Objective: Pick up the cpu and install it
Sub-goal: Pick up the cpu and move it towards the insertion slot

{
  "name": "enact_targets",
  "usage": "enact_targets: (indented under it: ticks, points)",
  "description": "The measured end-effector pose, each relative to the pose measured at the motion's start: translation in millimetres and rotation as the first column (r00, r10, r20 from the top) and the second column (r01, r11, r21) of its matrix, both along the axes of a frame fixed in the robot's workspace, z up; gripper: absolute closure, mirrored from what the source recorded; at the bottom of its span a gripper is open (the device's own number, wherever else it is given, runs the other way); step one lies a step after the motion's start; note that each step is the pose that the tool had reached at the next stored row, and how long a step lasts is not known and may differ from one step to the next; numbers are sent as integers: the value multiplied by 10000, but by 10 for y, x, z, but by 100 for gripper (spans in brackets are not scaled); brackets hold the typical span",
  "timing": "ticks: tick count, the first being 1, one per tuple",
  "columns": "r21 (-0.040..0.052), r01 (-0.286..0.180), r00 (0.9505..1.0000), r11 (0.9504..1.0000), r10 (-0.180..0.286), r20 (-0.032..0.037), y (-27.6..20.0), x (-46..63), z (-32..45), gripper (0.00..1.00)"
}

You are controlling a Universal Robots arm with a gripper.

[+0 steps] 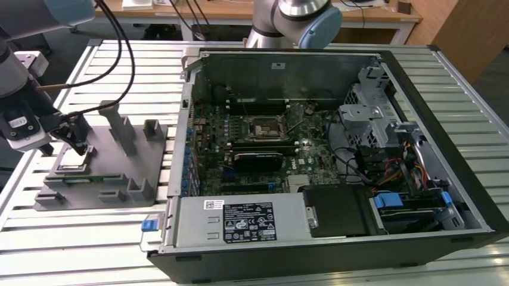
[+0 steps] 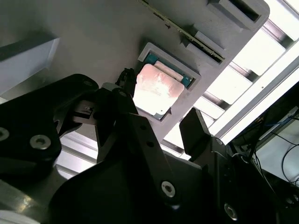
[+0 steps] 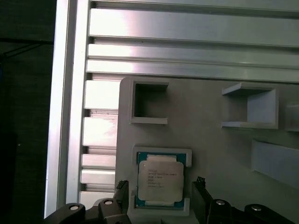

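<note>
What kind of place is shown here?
Probably a robotics lab or test bench: an open computer case lies on a slatted metal table, beside a grey fixture holding the cpu.

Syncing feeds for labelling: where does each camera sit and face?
Exterior view: off-arm, high, looking down on the computer case and fixture; arm end at its left.
First wrist view: on the arm, squarely facing the cpu between open jaws.
Second wrist view: on the arm, viewing the cpu obliquely past jaws.
Both wrist views share the cpu.
</note>
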State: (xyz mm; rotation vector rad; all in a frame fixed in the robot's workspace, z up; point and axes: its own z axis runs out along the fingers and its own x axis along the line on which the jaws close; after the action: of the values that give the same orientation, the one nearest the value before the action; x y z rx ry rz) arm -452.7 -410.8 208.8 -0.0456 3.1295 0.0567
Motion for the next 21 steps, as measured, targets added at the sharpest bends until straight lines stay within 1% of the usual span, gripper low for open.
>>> enact_targets:
  ticks: [11,16,21]
  points:
    - [-1,0,10000,10000,0,1,0,6,-106,36]
    - [-2,0,10000,10000,0,1,12,7,-133,36]
    - [-1,0,10000,10000,0,1,15,6,-174,36]
